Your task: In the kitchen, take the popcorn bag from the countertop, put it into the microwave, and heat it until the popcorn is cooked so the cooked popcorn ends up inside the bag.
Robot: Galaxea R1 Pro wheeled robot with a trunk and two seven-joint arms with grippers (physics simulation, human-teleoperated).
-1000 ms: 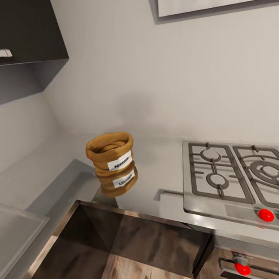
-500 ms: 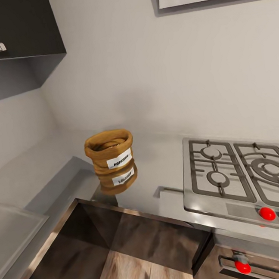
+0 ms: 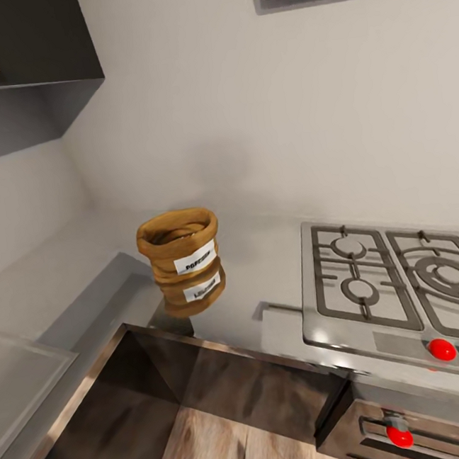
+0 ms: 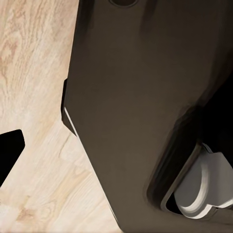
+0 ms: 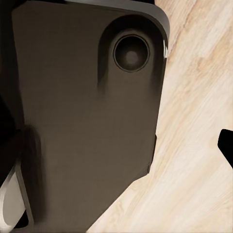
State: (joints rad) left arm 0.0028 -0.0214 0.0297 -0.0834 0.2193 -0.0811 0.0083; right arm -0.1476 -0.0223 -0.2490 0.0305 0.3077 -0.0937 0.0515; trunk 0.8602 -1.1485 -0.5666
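The popcorn bag (image 3: 180,249), a squat tan sack with a rolled rim and a white label, stands upright on the glossy grey countertop (image 3: 262,268) near the inner corner, mirrored in the surface below it. Any popcorn inside is hidden by the rim. The microwave is out of view. In the left wrist view a black tip (image 4: 8,150) pokes in at the picture's edge over wooden floor; the right wrist view has a similar black tip (image 5: 226,145). Neither view reveals how the jaws stand.
A steel gas hob (image 3: 392,282) with grates and red knobs (image 3: 441,349) lies right of the bag. A dark wall cabinet (image 3: 15,40) hangs at upper left. Dark base cabinets (image 3: 134,397) and wooden floor (image 3: 212,452) are below. Both wrist views face a dark robot panel (image 4: 136,111).
The whole head picture has drifted slightly, so the camera moved. The bag stands in the same place on the countertop.
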